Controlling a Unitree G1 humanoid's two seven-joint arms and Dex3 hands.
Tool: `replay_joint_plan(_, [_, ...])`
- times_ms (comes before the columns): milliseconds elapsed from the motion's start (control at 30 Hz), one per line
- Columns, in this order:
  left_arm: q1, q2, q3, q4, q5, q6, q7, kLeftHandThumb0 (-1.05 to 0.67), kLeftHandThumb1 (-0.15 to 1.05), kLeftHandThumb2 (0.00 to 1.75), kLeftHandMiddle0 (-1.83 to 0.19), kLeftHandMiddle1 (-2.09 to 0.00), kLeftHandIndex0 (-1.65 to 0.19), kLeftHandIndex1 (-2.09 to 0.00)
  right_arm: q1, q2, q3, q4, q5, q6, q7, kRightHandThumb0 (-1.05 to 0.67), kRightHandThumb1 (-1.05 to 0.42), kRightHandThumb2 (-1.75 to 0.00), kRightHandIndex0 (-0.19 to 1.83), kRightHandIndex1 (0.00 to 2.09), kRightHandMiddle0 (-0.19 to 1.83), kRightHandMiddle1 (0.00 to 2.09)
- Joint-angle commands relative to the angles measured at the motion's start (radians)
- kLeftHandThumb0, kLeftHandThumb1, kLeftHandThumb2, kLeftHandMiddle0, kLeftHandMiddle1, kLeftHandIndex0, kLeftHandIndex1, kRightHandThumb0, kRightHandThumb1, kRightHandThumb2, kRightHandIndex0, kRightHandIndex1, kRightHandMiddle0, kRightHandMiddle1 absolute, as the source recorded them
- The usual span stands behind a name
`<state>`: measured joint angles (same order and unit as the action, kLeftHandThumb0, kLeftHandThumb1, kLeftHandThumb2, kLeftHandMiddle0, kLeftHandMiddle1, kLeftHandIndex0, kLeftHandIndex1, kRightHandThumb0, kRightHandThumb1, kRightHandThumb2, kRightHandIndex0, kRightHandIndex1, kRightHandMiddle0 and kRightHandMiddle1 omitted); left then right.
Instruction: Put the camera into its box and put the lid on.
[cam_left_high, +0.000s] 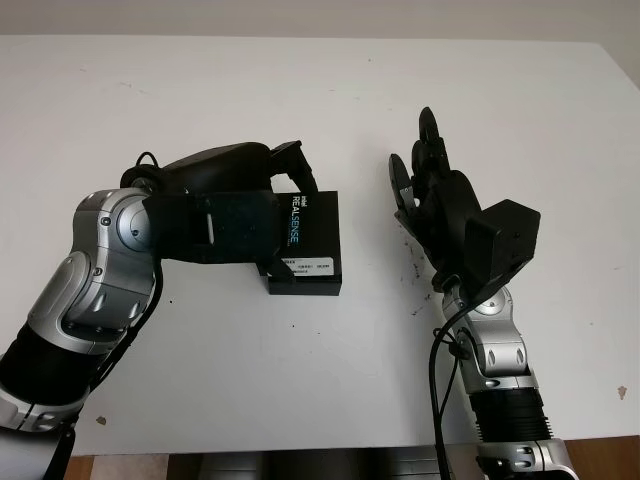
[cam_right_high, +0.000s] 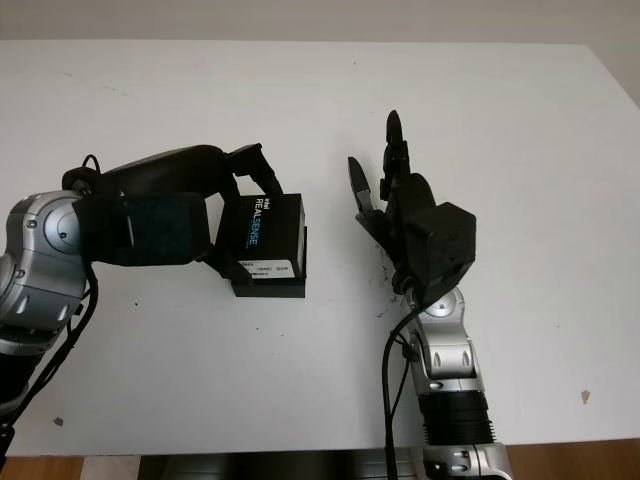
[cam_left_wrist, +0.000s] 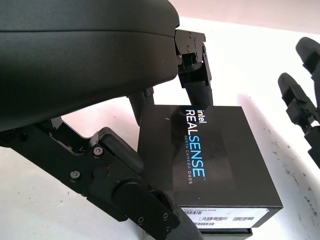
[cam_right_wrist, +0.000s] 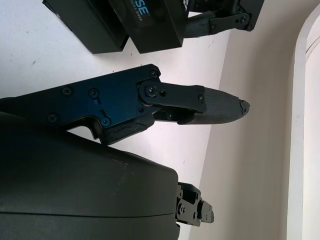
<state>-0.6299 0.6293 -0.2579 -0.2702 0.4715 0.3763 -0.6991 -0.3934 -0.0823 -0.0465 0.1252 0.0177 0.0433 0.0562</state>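
Here the black box (cam_left_high: 305, 245) sits near the middle of the white matte surface (cam_left_high: 320, 90), a squat rectangular carton with sharp corners. Its lid (cam_left_wrist: 210, 155) is held over the tray, a smooth dark top printed with "intel REALSENSE" in white and blue letters, and a white barcode label (cam_left_wrist: 225, 217) runs along one side wall. A thin strip of the lower tray shows under the lid's edge on the side toward the robot, so the lid is not yet on.

The left hand (cam_left_high: 255, 195) reaches in from the surface's left side, its glossy black shell arched over the box's left part. Its fingers (cam_left_wrist: 195, 65) are clamped on the lid: one jointed finger presses the far edge, while a thicker padded one (cam_left_wrist: 130, 195) bears on the near left side, as the left wrist view shows. The silver metal forearm with a black fabric cuff lies behind it.

The right hand (cam_left_high: 440, 190) stands just right of the box, apart from it, holding nothing and open, its flat tapered fingers (cam_right_high: 392, 140) pointing toward the far edge of the surface. Small dark specks mark the surface beside it.

The camera itself cannot be seen; whether it is inside the box I cannot tell
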Motion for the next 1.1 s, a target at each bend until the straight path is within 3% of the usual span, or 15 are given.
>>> replay_joint_plan(0, [0.012,0.009,0.015,0.005,-0.003,-0.011,0.005,-0.17,0.96,0.06,-0.26,-1.85,-0.16,-1.83,0.006,-0.002,0.003,-0.001,-0.008,-0.01,-0.005,-0.73,-1.05,-0.48,-0.17,0.05,-0.14,0.06])
replay_joint_plan(267, [0.012,-0.004,0.018,0.005,-0.018,0.008,-0.004,-0.17,0.96,0.06,-0.26,-1.87,-0.15,-1.85,0.003,0.002,0.002,0.001,-0.004,-0.01,-0.004,-0.73,-1.05,-0.48,-0.18,0.05,-0.15,0.06])
replay_joint_plan(467, [0.015,-0.007,0.017,0.008,-0.029,0.011,-0.001,-0.17,0.95,0.05,-0.28,-1.78,-0.17,-1.81,0.004,0.0,0.001,-0.002,-0.005,-0.007,-0.004,-0.73,-1.05,-0.48,-0.18,0.05,-0.15,0.05])
replay_joint_plan(700, [0.011,-0.012,0.016,0.018,-0.052,0.021,-0.002,-0.17,0.96,0.06,-0.27,-1.87,-0.16,-1.86,0.003,0.001,0.001,0.003,-0.002,-0.013,-0.001,-0.72,-1.05,-0.48,-0.19,0.05,-0.15,0.05])
replay_joint_plan(1067, [0.0,-0.015,-0.006,0.015,-0.039,0.056,-0.013,-0.17,0.96,0.06,-0.25,-1.77,-0.16,-1.78,0.003,0.005,0.001,-0.002,0.003,-0.005,-0.002,-0.73,-1.05,-0.48,-0.19,0.05,-0.15,0.05])
